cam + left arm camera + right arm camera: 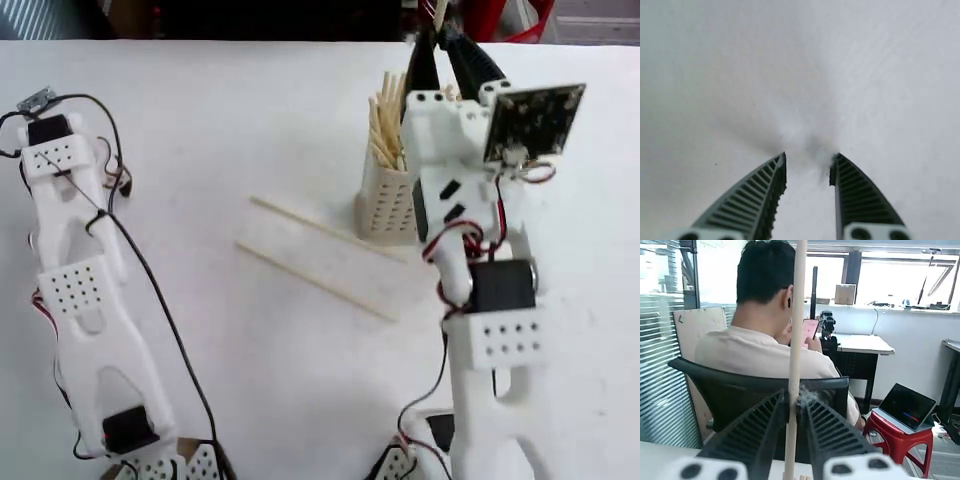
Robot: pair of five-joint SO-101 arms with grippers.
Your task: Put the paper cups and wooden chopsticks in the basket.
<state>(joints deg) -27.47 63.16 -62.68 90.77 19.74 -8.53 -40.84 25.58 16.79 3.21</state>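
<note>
My right gripper (796, 401) is shut on a single wooden chopstick (798, 315), held upright and raised off the table. In the high view this gripper (438, 38) is just behind the white perforated basket (388, 205), its chopstick (438, 12) poking past the table's far edge. The basket stands upright with several chopsticks (386, 125) sticking out of it. Two more chopsticks (322, 229) (316, 283) lie flat on the table left of the basket. My left gripper (807, 157) is open just above bare white table, holding nothing.
Only bare table lies between the two loose chopsticks. The left arm (75, 280) stretches along the table's left side, trailing black cables (150, 280). Beyond the far edge are an office chair (755, 385) and a red stool (900, 437).
</note>
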